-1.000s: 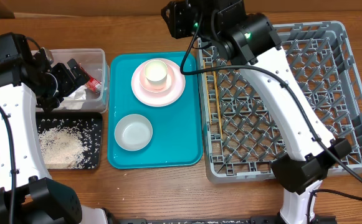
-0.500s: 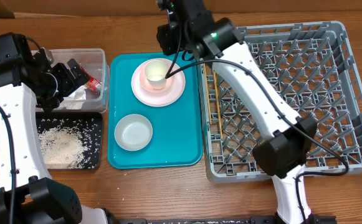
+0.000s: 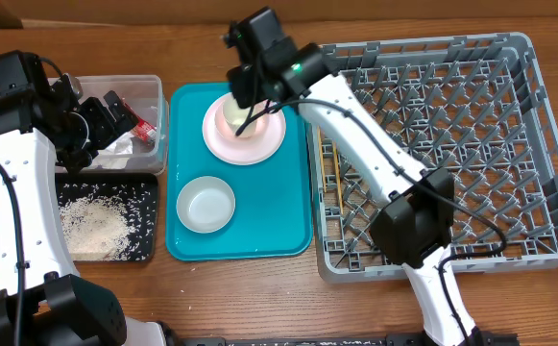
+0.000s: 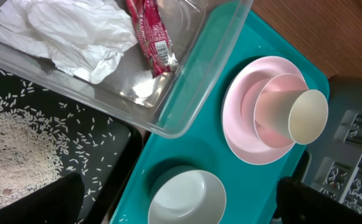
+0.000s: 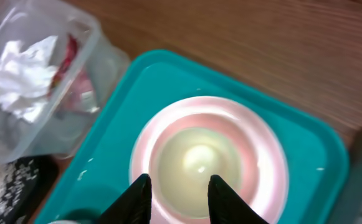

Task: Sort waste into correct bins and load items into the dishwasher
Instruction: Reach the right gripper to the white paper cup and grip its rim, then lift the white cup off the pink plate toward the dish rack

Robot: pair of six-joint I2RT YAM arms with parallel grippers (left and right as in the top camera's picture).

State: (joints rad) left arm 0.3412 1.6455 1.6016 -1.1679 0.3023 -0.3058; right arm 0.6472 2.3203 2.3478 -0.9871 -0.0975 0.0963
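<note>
Waste sits far left: one black tray (image 3: 147,248) scattered with loose rice grains (image 3: 96,226), and behind it one clear tub (image 3: 160,115) holding one crumpled napkin (image 4: 62,31) and one red-and-white wrapper (image 4: 151,37). My left gripper (image 3: 101,117) hangs over that tub, spread wide and empty. On the teal tray (image 3: 279,211) I count one pale bowl (image 3: 206,204) and one pink plate (image 3: 264,144) carrying one pink bowl with one cup (image 5: 196,165) in it. My right gripper (image 5: 177,196) hovers above the cup, partly spread, gripping nothing. Two chopsticks (image 3: 337,178) lie in the grey dish rack (image 3: 509,192).

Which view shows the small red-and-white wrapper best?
Left wrist: the red-and-white wrapper lies close and sharp in the clear plastic tub. Overhead shows only a small red bit; right wrist, a red blur.
</note>
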